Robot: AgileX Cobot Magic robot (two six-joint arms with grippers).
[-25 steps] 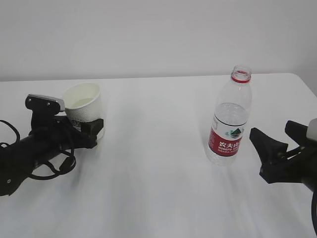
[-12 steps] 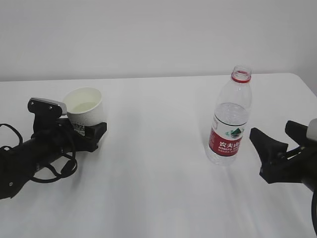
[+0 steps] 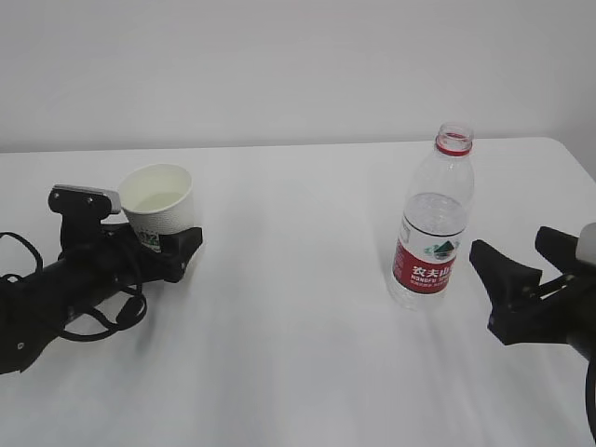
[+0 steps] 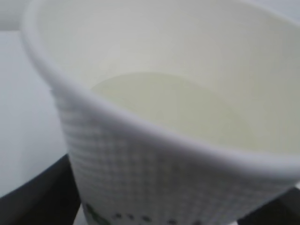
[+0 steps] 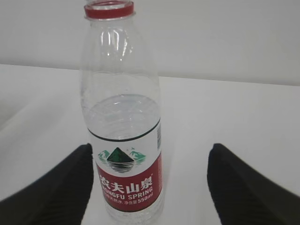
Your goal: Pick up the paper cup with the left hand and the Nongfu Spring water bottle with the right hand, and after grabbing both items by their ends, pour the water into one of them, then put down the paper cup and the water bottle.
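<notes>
The paper cup point(image 3: 160, 203) stands upright near the table's point(image 3: 298, 307) left edge, between the left hand's point(image 3: 154, 244) spread fingers; whether they touch it is unclear. The wrist view shows a pale surface inside. The uncapped bottle point(image 3: 434, 222) stands toward the right edge, well apart from the right hand's point(image 3: 535, 265) open fingers.

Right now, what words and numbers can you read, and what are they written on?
"农夫山泉": white characters on the red label of the water bottle.
"NONGFU SPRING": below them on the same label.
"550ml": beside that, small but readable.
A green mountain picture sits above the characters; it has no words.
The paper cup has dark green print low on its side, too small and blurred to read.
</notes>
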